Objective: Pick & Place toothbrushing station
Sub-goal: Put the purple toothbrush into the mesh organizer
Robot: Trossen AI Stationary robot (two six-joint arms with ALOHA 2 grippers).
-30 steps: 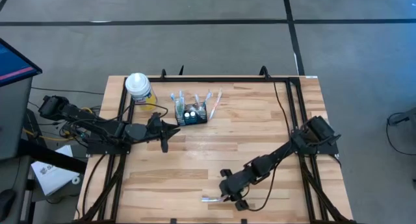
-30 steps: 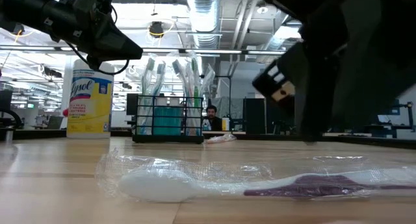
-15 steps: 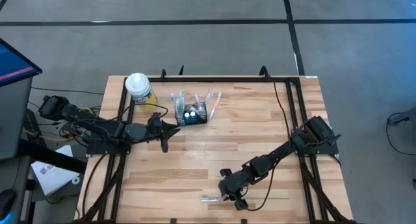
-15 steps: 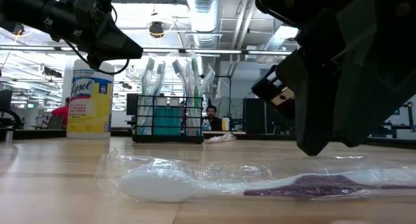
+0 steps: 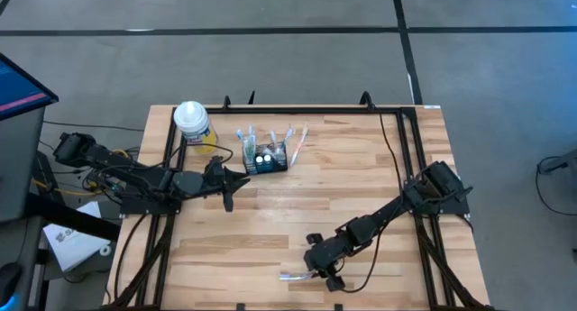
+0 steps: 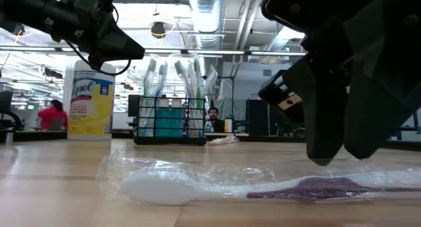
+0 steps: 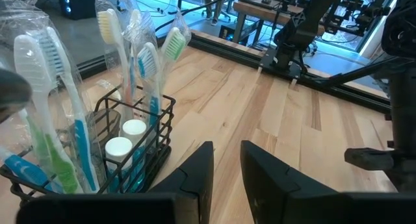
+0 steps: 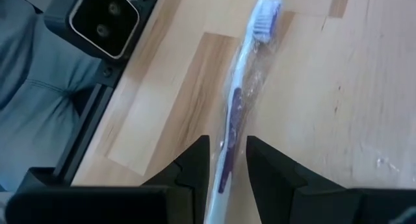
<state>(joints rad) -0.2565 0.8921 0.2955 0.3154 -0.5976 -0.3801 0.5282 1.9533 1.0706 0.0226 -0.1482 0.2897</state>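
Right arm low, left arm raised, jaws slightly parted.

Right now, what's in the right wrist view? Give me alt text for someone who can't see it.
The right gripper hangs over a wrapped toothbrush with a white and purple handle, lying flat on the wooden table. Its two dark fingers straddle the handle with a narrow gap. A black camera block sits at the table's edge.

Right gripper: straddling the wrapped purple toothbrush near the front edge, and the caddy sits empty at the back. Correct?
Not quite. The caddy isn't empty: the left wrist view shows several wrapped toothbrushes standing in it. The rest holds: the right gripper straddles the wrapped purple toothbrush near the front edge.
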